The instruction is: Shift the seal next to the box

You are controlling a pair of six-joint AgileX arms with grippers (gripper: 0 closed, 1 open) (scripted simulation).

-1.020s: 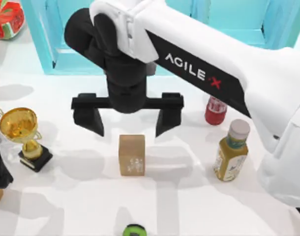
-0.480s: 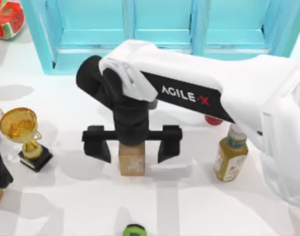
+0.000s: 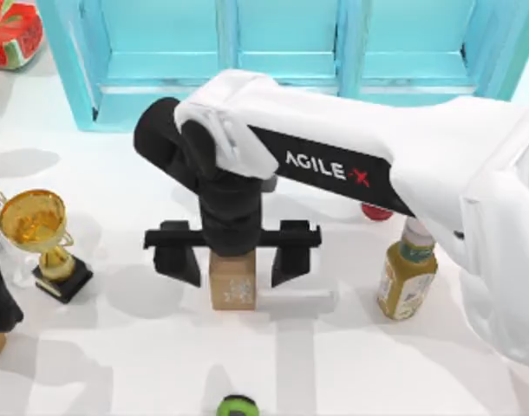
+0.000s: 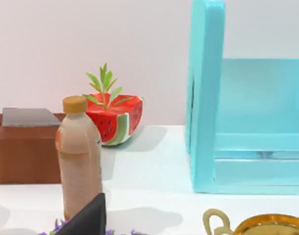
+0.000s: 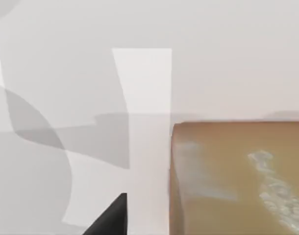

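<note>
From my left wrist camera I see a white bench (image 4: 154,171) against a pale wall. A bottle (image 4: 79,159) of tan-pink liquid with an orange-brown cap stands upright in the foreground. Behind it sits a watermelon-shaped planter (image 4: 115,120) with green leaves. A brown block (image 4: 22,154) with a grey top stands beside the bottle. A turquoise cabinet (image 4: 247,122) stands open-fronted nearby. The gold rim and handle of a trophy (image 4: 262,225) show at the frame's edge. A dark tip of my left end effector (image 4: 86,220) shows in front of the bottle.
</note>
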